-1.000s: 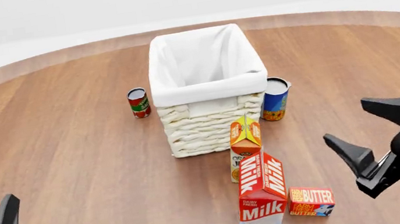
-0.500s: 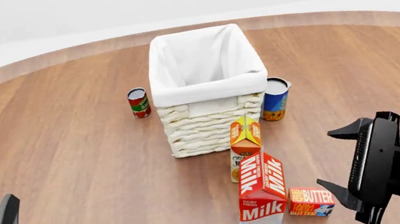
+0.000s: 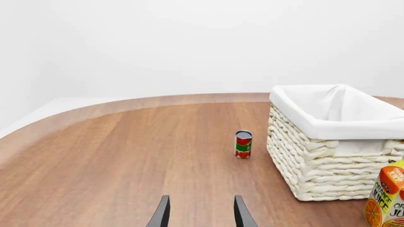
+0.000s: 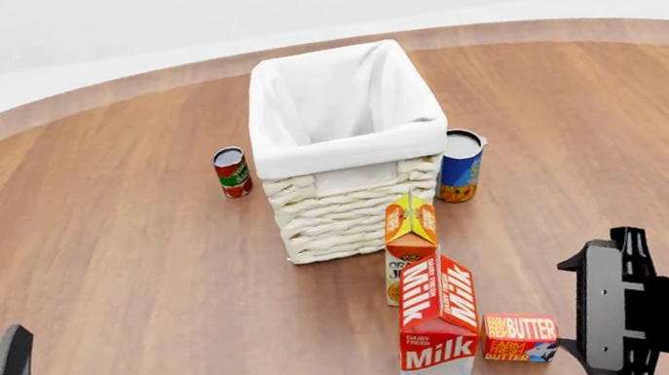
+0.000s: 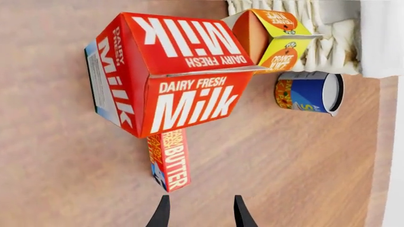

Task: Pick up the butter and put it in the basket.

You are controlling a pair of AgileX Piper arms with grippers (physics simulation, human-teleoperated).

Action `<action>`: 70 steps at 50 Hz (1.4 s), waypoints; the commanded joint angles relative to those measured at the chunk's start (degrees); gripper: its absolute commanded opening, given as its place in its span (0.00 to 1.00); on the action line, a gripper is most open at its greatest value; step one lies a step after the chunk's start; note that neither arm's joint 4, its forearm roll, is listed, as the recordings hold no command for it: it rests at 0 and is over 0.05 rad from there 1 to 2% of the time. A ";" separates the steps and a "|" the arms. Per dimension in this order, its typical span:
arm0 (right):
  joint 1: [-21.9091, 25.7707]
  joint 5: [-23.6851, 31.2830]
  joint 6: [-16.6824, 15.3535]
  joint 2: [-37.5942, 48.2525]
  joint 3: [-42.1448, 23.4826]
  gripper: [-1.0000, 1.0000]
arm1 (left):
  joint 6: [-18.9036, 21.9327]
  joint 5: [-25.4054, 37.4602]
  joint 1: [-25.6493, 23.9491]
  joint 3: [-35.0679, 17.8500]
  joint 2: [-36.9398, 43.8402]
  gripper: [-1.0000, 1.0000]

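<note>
A round wooden counter (image 4: 118,237) fills the scene, with plain white walls behind it. The basket (image 4: 348,146) stands near the middle of the counter, and its white cloth lining shows nothing inside, as far as the front view lets me see. The butter (image 4: 521,336) lies flat on the counter on the near side, just beside the tall milk carton (image 4: 439,328), and it looks to be touching it or almost so. Behind the milk carton stands the juice carton (image 4: 409,244), close to the front wall of the basket. A blue can (image 4: 459,165) is at the right side of the basket and a small red can (image 4: 231,171) is at its left side, a little apart. The right gripper (image 4: 603,322) is low, just to the right of the butter, and its fingers are spread apart with nothing between them; in the right wrist view the two fingertips (image 5: 162,213) point toward the butter (image 5: 170,161) but do not touch it. The left gripper (image 3: 200,213) is also open and empty, far from the butter on the left side of the counter. So the task is only at its beginning: the butter is not yet grasped, and lifting it, carrying it over the rim and releasing it are all left to do.
</note>
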 commanded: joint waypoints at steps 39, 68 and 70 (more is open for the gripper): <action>3.19 -26.19 4.17 30.33 2.59 1.00 | 0.00 0.00 0.00 0.00 0.00 1.00; 3.67 -21.89 7.41 23.90 2.66 0.00 | 0.00 0.00 0.00 0.00 0.00 1.00; 2.73 -20.65 7.05 22.06 2.83 0.00 | 0.00 0.00 0.00 0.00 0.00 1.00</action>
